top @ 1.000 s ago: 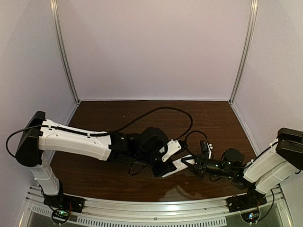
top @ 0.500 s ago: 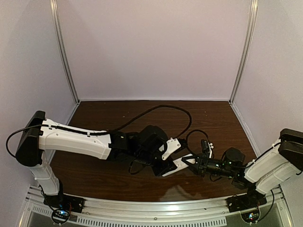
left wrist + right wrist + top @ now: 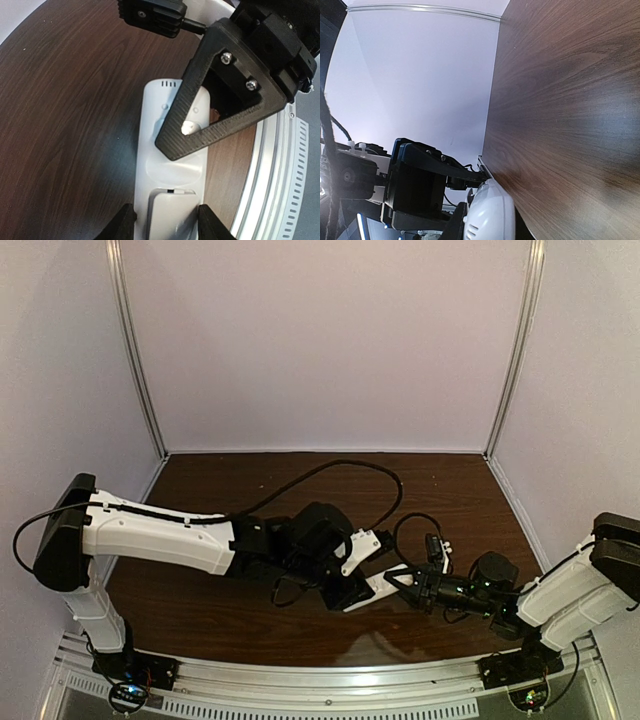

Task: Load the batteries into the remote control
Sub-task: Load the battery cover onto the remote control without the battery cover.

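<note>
Site: robotics lab test cell, not domestic. Evidence: plain lilac panel walls (image 3: 330, 340) on 3 sides w/ alu corner posts (image 3: 135, 350); dark wood-grain table (image 3: 460, 490); slotted alu rail (image 3: 330, 680) at near edge; left arm (image 3: 150, 535) & right arm (image 3: 570, 590) bolted on, exposed cabling (image 3: 340, 472).

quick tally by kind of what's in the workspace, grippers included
remote control: 1
grippers: 2 (left gripper, right gripper)
batteries in clear view: 0
total: 3
</note>
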Controlling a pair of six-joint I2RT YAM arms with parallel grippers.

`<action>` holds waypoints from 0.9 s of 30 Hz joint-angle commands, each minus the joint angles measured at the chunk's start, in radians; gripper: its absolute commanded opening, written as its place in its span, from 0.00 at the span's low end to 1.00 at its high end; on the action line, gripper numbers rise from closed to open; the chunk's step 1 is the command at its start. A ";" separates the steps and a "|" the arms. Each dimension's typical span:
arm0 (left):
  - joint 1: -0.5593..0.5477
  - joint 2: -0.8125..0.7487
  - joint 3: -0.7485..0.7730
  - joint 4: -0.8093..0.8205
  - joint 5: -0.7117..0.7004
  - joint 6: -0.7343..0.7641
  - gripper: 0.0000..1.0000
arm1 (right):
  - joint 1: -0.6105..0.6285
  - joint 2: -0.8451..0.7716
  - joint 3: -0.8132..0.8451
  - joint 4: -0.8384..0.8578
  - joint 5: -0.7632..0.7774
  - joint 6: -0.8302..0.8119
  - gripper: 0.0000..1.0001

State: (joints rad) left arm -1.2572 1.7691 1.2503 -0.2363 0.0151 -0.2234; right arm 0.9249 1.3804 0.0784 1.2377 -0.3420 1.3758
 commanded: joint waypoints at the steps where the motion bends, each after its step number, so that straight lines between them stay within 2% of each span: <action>1: 0.026 0.002 -0.018 -0.021 -0.015 -0.013 0.44 | 0.006 -0.030 0.000 0.218 -0.024 -0.001 0.00; 23: 0.056 -0.019 -0.061 0.025 0.095 -0.037 0.42 | 0.006 -0.017 -0.012 0.301 -0.030 -0.006 0.00; 27: 0.055 -0.020 -0.064 0.025 0.104 -0.038 0.47 | 0.007 -0.017 -0.011 0.310 -0.029 -0.005 0.00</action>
State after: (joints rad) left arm -1.2182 1.7596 1.2118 -0.1925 0.1169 -0.2535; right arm 0.9253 1.3800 0.0719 1.2385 -0.3428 1.3643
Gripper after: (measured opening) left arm 0.446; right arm 0.196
